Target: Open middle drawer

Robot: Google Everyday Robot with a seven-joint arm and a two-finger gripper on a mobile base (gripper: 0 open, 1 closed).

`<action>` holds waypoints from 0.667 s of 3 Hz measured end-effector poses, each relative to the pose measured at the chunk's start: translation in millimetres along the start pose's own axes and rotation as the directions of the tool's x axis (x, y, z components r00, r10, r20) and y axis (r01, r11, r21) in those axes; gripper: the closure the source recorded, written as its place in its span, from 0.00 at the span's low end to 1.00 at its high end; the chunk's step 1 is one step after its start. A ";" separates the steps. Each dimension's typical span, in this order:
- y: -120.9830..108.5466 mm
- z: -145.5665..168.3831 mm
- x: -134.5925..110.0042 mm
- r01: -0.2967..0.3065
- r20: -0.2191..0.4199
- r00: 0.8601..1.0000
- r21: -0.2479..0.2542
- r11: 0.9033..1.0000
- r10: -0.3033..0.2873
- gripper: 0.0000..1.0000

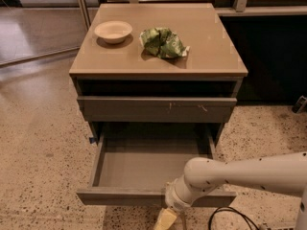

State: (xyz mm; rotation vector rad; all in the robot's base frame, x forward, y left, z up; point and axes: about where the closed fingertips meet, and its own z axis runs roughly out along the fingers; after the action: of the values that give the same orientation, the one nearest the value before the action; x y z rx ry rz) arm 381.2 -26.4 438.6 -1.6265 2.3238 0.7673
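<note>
Already pulled well out, seemingly: wide, shallow grey-brown middle drawer [120,196], smooth grey inside bared, just above and behind the pale yellowish tool [165,220]. Tool low beneath its front; spread wide. Probably only withdrawal left.

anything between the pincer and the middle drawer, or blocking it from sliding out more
Nothing visible stands between them. The pincer is just below the front panel of the middle drawer, which is already pulled out. A black cable lies ahead of the drawer's right corner, seemingly lower than the drawer.
</note>
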 end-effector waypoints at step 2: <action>66.6 -29.6 14.6 -0.002 0.016 1.000 -0.080 0.997 0.003 0.00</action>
State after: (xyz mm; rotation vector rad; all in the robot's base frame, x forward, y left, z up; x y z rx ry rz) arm 318.3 -36.6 476.9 -1.6437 2.3126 0.8808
